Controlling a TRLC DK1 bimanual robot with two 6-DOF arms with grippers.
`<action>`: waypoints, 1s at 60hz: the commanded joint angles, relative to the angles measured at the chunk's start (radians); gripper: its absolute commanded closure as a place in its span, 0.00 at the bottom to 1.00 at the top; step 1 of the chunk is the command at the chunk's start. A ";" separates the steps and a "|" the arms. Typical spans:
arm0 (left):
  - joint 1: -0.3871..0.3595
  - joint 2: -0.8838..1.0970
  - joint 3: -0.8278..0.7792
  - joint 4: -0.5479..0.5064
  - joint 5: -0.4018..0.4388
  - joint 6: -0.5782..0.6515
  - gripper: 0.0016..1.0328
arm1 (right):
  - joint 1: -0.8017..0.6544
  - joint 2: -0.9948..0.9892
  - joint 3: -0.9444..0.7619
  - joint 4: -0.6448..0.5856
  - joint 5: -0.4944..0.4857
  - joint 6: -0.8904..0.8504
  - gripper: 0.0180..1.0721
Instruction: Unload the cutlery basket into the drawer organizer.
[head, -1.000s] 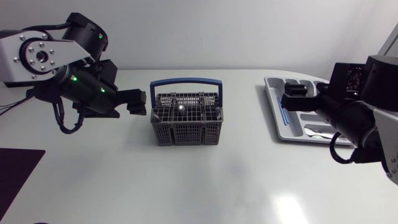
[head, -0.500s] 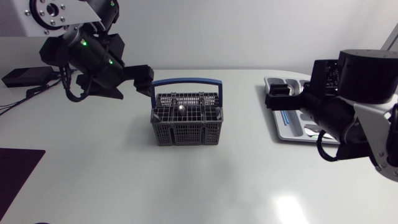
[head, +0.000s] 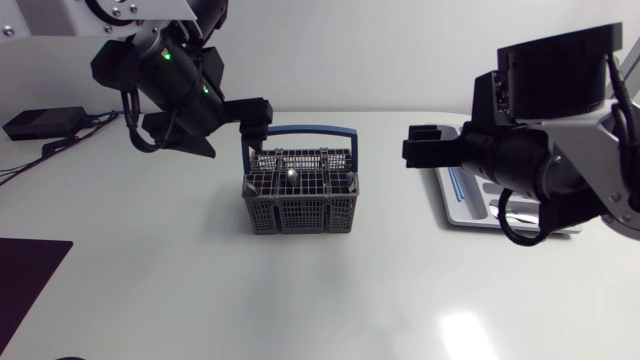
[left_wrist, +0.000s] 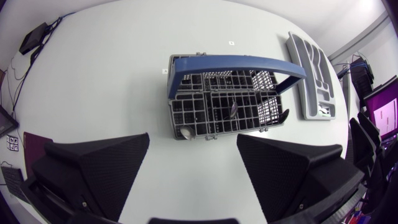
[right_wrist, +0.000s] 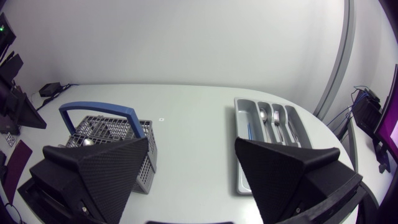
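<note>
cutlery basket (head: 298, 195) sits upright mid-counter (head: 300, 300), grey mesh, blue handle (head: 299, 130) standing up across the top. a few pieces are in it: a spoon bowl (head: 290, 175) pokes up near the centre. the left wrist view shows that spoon (left_wrist: 230, 111) plus two more rounded ends at the basket's edge.

drawer organizer (head: 455, 200) lies flat on the counter, well apart from the basket on my right side. my right arm covers most of it in the head view. the right wrist view shows the organizer (right_wrist: 238, 146) holding several pieces of silver cutlery (right_wrist: 277, 119) in its long slots and a thin blue item (right_wrist: 249, 134) in the slot nearest the basket.

left end effector (head: 255, 125) hangs high off the basket's left front corner, near the handle's left end. its fingers are spread wide and hold nothing. its own camera looks straight down on the basket (left_wrist: 227, 99).

right end effector (head: 418, 145) is raised between the basket and the organizer. its fingers are also spread wide and hold nothing, with the basket (right_wrist: 106, 127) and the organizer both ahead of it.
</note>
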 joint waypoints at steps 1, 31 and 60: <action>-0.014 0.028 0.044 -0.028 -0.006 -0.046 0.04 | 0.024 0.021 0.036 -0.029 0.008 0.045 0.05; -0.015 0.109 0.016 -0.026 -0.003 -0.230 0.04 | 0.050 0.089 0.066 -0.167 -0.014 0.133 0.05; -0.005 0.124 -0.090 0.142 0.080 -0.364 0.05 | 0.044 0.115 0.024 -0.163 -0.030 0.162 0.05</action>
